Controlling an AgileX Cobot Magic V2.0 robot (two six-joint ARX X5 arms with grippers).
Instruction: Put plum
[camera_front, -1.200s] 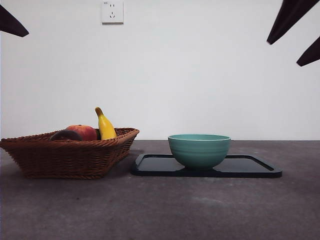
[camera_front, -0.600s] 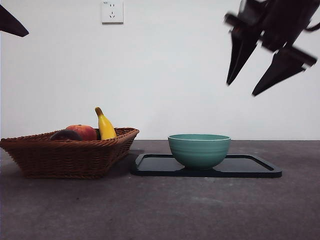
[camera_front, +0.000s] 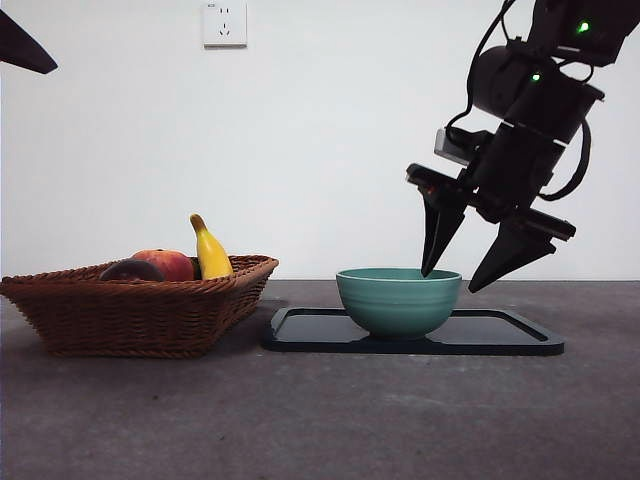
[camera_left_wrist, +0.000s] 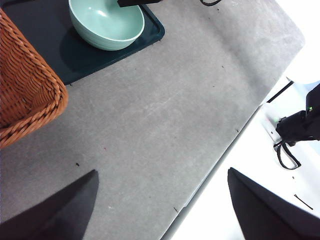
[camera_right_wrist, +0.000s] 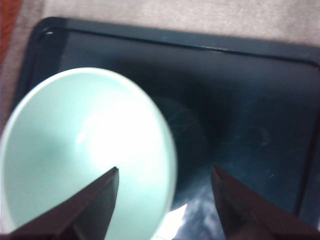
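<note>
The plum (camera_front: 128, 270) is a dark round fruit lying in the wicker basket (camera_front: 130, 315) at the left, half hidden by the rim. My right gripper (camera_front: 448, 282) is far from it. That gripper hangs open over the right rim of the teal bowl (camera_front: 398, 302), one jaw above the bowl's inside and one outside. The right wrist view shows the same straddle, with the right gripper (camera_right_wrist: 165, 168) over the bowl (camera_right_wrist: 85, 150) rim and nothing held. High over the bare table, my left gripper (camera_left_wrist: 162, 172) waits open and empty.
A red-orange fruit (camera_front: 166, 264) and a yellow banana (camera_front: 210, 252) share the basket with the plum. The bowl stands on a dark tray (camera_front: 500, 335) right of the basket. The table's edge (camera_left_wrist: 220, 150) runs near the left gripper.
The right arm has come down from the top right corner and leftward, and its open gripper now sits at the bowl's right rim. The left arm and the fruit have not moved.
</note>
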